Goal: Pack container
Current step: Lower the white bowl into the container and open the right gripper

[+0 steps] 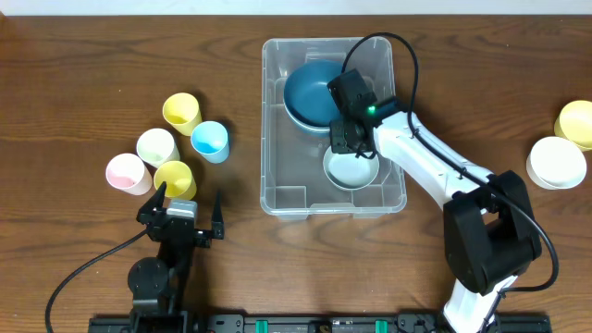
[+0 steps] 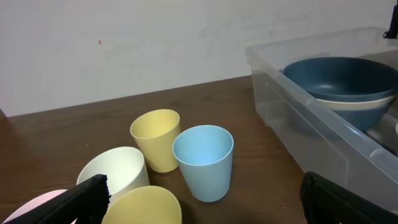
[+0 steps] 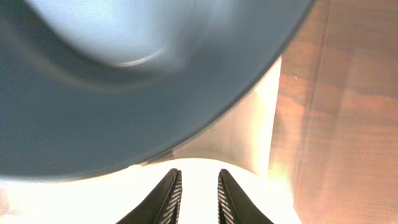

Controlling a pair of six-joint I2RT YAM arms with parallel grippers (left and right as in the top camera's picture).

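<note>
The clear container [image 1: 270,120] stands at the table's middle, and its near wall [image 2: 311,118] shows in the left wrist view. Inside it a dark blue bowl [image 1: 314,92] is nested in a cream one at the far end. A pale bowl [image 1: 353,171] lies at the near end. My right gripper [image 1: 347,143] reaches down into the bin at that bowl's far rim. Its fingers [image 3: 199,175] stand narrowly apart over glaring white, not closed on the pale bowl's rim. The blue bowl [image 3: 124,81] looms just above them. My left gripper [image 1: 189,196] rests wide open by the cups.
Left of the bin stand several cups: yellow [image 1: 181,111], blue [image 1: 210,141], white [image 1: 157,146], pink [image 1: 128,173] and another yellow [image 1: 175,178] right in front of my left fingers. A white bowl [image 1: 556,162] and a yellow one [image 1: 578,123] sit at the far right.
</note>
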